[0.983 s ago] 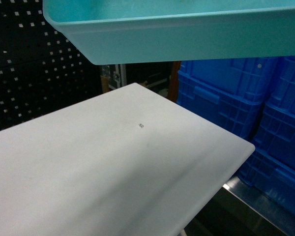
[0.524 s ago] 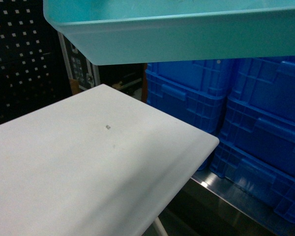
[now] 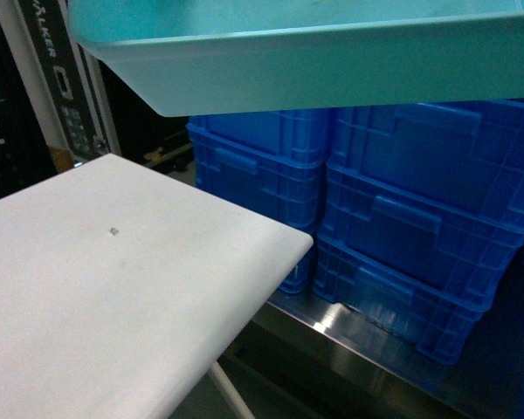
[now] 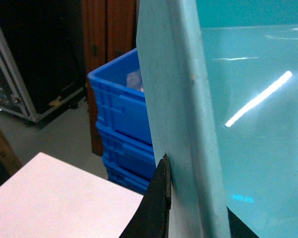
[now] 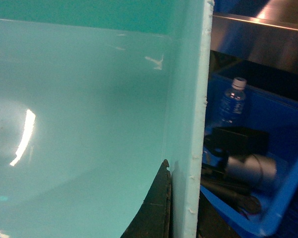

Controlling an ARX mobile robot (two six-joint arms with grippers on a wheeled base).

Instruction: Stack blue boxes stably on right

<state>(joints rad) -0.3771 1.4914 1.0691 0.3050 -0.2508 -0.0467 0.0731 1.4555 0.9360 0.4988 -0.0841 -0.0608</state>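
Note:
One of the blue boxes, a light turquoise bin (image 3: 332, 61), hangs in the air across the top of the head view, above the table's edge and the royal-blue crates. Neither gripper shows in the head view. In the left wrist view my left gripper (image 4: 193, 198) is shut on the bin's wall (image 4: 179, 99), with one black finger (image 4: 159, 198) on the outside. In the right wrist view my right gripper (image 5: 185, 191) is shut on the opposite wall (image 5: 186, 99), with a black finger (image 5: 156, 208) pressed on the inside face.
A white table (image 3: 113, 288) fills the lower left. Royal-blue ribbed crates (image 3: 402, 218) stand stacked at the right on a metal ledge (image 3: 349, 336). A black case (image 3: 61, 78) stands at the back left. An open blue crate (image 5: 283, 163) under the right gripper holds a water bottle (image 5: 233, 101) and dark gear.
The table and the blue crates have slid left in the head view as the view swung right. The turquoise bin stays held at the top of the view.

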